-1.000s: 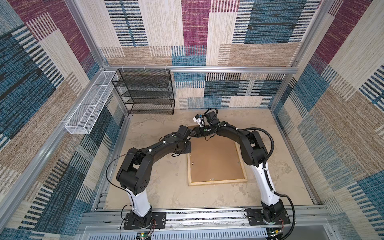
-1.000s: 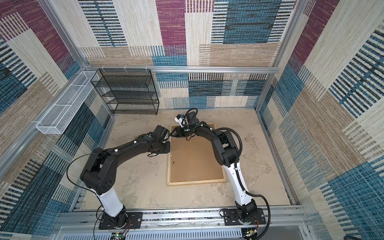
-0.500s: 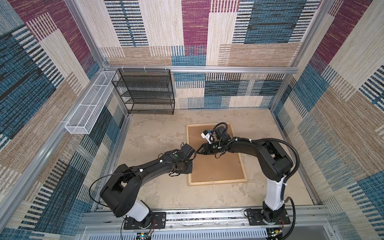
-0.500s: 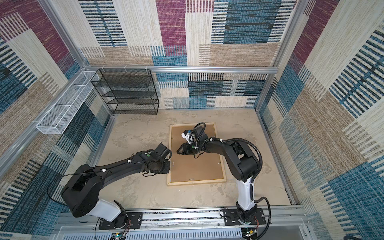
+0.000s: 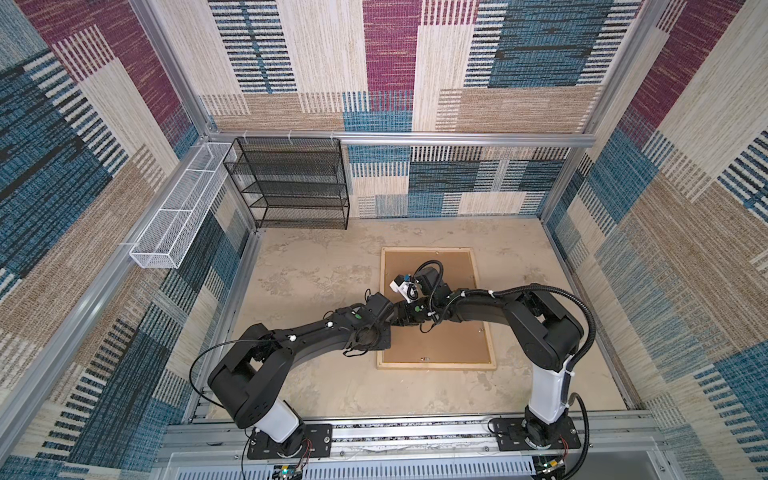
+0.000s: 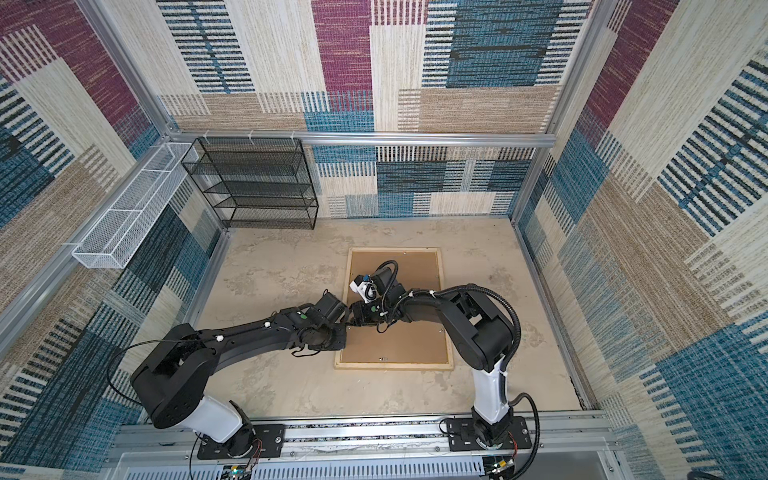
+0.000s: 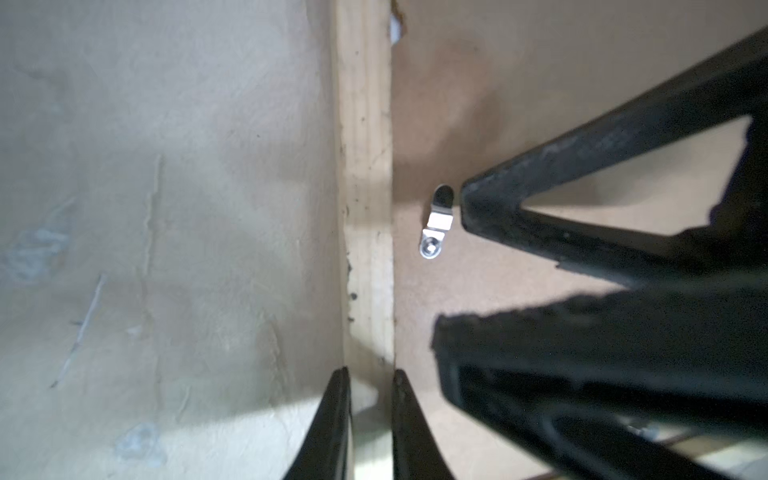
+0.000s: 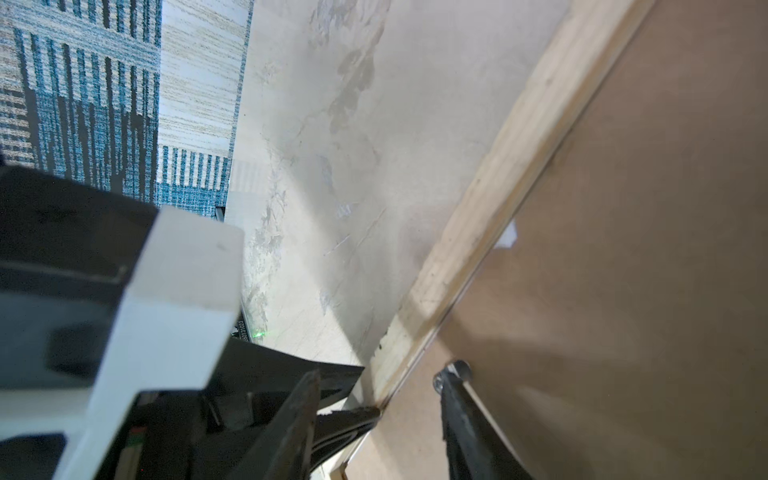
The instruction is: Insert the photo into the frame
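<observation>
The frame [image 5: 436,367] [image 6: 392,365] of pale wood lies face down on the table, and a brown backing board [image 5: 440,340] fills it. The photo is hidden. My left gripper [image 5: 384,328] [image 7: 371,374] is on the front part of the frame's left rail [image 7: 365,208], its two fingers pressed against the rail's two sides. My right gripper [image 5: 399,320] [image 8: 380,376] reaches in from the right over the backing board. It stands open, with one fingertip [image 7: 467,203] against a small metal clip [image 7: 435,226] [image 8: 455,370] on the board.
A black mesh shelf rack [image 5: 291,183] stands at the back left of the table. A white wire basket [image 5: 178,208] hangs on the left wall. A small white scrap [image 8: 508,237] shows at the rail's inner edge. Patterned walls enclose the table.
Both grippers have come along the frame's left rail towards its front end. The left jaws have narrowed onto the rail.
</observation>
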Motion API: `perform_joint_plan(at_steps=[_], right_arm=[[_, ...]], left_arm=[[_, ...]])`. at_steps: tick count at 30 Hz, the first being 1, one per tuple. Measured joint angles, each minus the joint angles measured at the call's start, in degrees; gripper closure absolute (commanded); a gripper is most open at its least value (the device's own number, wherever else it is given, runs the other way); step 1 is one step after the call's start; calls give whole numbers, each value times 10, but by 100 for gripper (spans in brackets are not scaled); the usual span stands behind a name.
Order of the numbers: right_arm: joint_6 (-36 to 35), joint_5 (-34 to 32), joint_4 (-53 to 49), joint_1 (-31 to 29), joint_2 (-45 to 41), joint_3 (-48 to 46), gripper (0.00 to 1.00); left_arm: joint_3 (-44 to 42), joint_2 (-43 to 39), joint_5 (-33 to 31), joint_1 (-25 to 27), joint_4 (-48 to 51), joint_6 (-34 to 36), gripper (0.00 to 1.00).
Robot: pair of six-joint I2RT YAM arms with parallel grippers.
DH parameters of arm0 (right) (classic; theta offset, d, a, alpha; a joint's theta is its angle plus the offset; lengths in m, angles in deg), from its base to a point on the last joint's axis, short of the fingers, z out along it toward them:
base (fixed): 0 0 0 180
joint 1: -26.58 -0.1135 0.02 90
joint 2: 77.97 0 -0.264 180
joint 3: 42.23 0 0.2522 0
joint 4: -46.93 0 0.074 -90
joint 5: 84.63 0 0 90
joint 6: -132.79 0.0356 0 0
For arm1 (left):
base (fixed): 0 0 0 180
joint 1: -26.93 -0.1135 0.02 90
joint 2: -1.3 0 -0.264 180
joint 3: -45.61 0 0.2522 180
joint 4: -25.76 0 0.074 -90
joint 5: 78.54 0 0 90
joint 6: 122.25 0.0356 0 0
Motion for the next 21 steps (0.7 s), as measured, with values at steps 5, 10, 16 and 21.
perform_joint_plan(at_steps=[5,10,16,21], right_arm=[[2,-11,-3,0,-3,-5,51],[7,-26,-11,0,-9,-17,51],[17,-18,5,0,-3,-23,50],[16,16,24,-2,24,-3,51]], left_arm=[[3,3,-2,0,3,-1,84],[4,5,-3,0,4,-3,84],[8,9,-5,0,8,-5,85],[13,14,-2,1,13,-4,85]])
